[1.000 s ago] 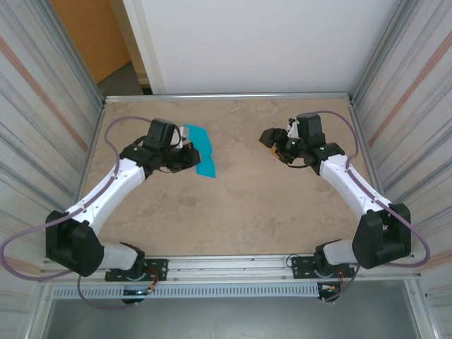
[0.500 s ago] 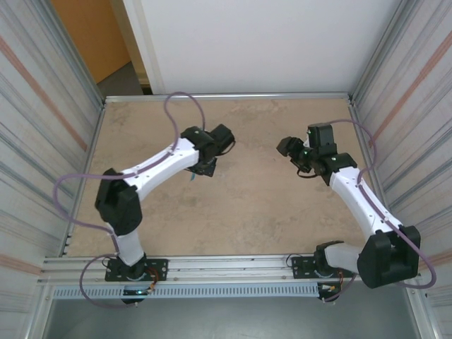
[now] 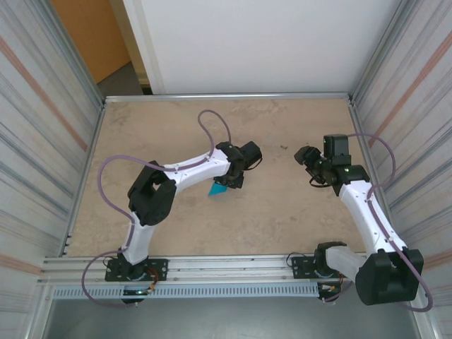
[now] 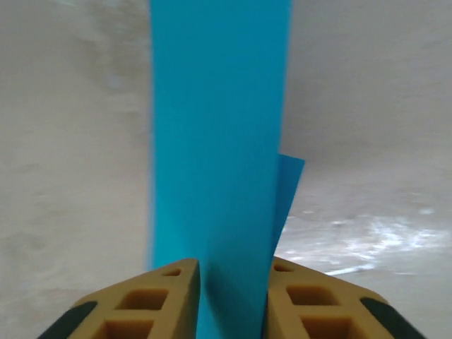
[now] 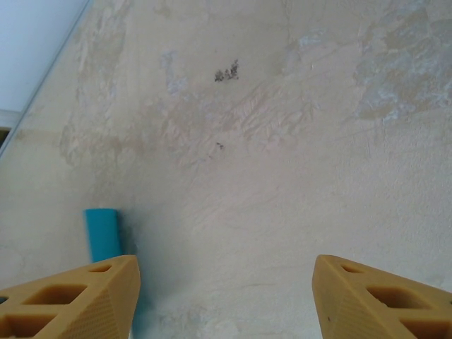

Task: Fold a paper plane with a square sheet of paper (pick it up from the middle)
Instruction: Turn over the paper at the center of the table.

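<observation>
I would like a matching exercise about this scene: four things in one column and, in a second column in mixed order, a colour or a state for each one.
Things:
1. left tool
2. right tool
3. paper
4. table

Colours and states:
A. beige and mottled
B. fingers wide apart, nothing between them
C. turquoise-blue
D. a blue strip runs between its fingers

Right pairs: 1-D, 2-B, 3-C, 4-A.
</observation>
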`<state>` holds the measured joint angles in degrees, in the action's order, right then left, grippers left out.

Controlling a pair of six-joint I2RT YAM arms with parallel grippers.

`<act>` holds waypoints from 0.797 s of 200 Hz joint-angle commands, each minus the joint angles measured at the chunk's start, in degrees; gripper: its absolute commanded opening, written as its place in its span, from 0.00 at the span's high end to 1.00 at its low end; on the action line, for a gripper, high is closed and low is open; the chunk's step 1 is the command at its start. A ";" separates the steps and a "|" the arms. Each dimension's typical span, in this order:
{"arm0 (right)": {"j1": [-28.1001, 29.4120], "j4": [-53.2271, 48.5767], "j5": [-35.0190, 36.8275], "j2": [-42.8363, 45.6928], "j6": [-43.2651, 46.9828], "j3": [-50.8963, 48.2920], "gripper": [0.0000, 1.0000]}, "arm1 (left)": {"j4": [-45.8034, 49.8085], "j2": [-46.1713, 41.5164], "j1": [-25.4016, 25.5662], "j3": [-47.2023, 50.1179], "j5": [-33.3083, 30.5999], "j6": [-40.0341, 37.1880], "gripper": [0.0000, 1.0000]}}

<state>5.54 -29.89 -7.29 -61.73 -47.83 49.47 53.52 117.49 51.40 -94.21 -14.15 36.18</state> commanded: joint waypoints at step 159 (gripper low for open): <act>36.59 6.85 -4.23 -43.99 2.94 24.73 0.51 | -35.82 -40.99 -32.38 46.49 38.48 7.59 0.01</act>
<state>39.99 -23.55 -10.37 -99.66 -45.95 68.27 20.08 80.40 21.71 -50.28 20.29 43.81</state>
